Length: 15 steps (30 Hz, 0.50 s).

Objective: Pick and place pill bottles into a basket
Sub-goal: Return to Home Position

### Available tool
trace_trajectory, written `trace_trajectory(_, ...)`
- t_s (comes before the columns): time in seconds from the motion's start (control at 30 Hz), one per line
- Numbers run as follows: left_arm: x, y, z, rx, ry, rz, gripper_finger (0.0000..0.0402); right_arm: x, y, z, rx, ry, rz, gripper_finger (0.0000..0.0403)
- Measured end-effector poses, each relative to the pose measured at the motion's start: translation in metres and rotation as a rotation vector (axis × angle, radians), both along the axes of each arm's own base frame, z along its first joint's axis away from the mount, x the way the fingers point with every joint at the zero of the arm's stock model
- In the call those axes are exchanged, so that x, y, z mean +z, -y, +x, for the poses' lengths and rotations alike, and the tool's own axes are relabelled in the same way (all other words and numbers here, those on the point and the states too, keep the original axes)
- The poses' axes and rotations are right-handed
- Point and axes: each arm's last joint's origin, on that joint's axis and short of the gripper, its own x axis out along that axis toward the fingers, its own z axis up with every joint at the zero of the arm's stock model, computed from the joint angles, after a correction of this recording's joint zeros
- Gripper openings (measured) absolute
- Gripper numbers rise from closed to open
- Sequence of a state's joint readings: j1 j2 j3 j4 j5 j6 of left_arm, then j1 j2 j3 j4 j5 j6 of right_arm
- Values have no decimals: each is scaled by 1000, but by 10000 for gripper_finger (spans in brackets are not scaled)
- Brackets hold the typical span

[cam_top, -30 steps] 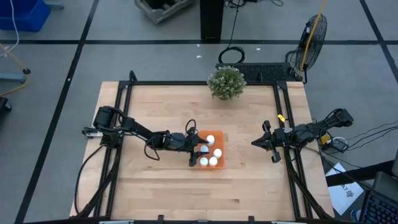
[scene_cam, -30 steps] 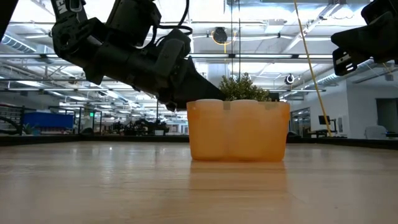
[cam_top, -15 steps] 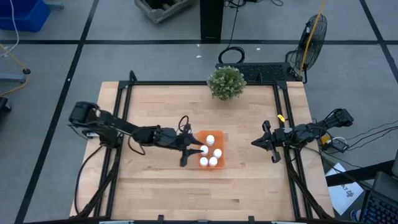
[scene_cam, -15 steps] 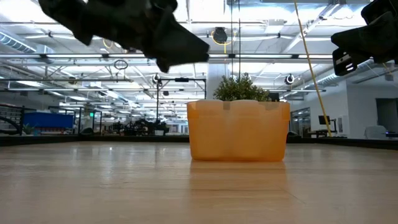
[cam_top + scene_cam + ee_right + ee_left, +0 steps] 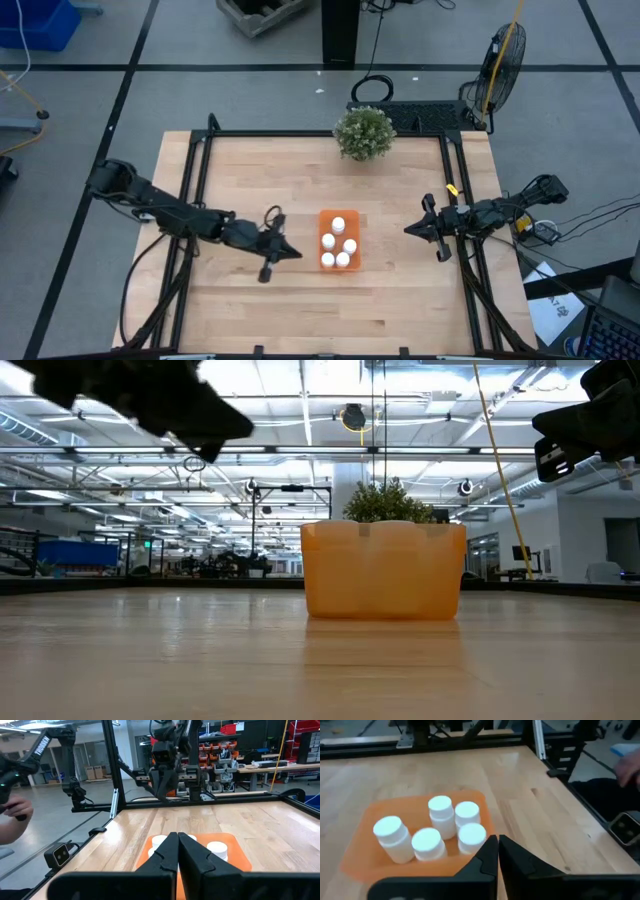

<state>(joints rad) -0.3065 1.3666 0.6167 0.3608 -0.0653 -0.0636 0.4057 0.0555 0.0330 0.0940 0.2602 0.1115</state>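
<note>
On the bench (image 5: 260,310), a little right of its middle, sits the orange tray (image 5: 380,575), and all five pill bottles (image 5: 440,810) are inside it. They stand upright with caps up and are bunched close together. One is toward the far end of the tray and the other four are crowded toward the near end, several touching their neighbours. No bottle shows on the bare wood in the view from above, so the picking and placing looks finished. By my reading, all that is left is for the arms to settle back out of the way.

The left arm (image 5: 190,218) reaches in from the left edge of the bench. Its tip is just left of the tray, apart from it and raised off the wood. Its jaws are clenched together and grasp nothing, as its wrist view shows, with the full tray beyond them. The right arm (image 5: 480,215) waits near the right edge of the bench, well apart from the tray and pointing toward it. Its jaws are also clenched and empty.

A small potted plant (image 5: 364,132) stands at the far edge of the bench, behind the tray and clear of both arms. The tray holds only the bottles.
</note>
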Motion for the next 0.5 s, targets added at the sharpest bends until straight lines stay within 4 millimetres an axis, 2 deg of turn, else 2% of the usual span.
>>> trace_trajectory(0.17, -11, -4, -36, 41, 76, 6, 5, 0, 0, 0, 0, 0, 0, 0)
trace_trajectory(0.27, -20, -9, -60, 9, 116, 65, 19, 0, 0, 0, 0, 0, 0, 0)
trace_trajectory(0.37, -31, -14, -82, 17, 102, -6, 39, 0, 0, 0, 0, 0, 0, 0)
trace_trajectory(0.5, -44, -19, -107, -2, 165, -51, 59, 0, 0, 0, 0, 0, 0, 0)
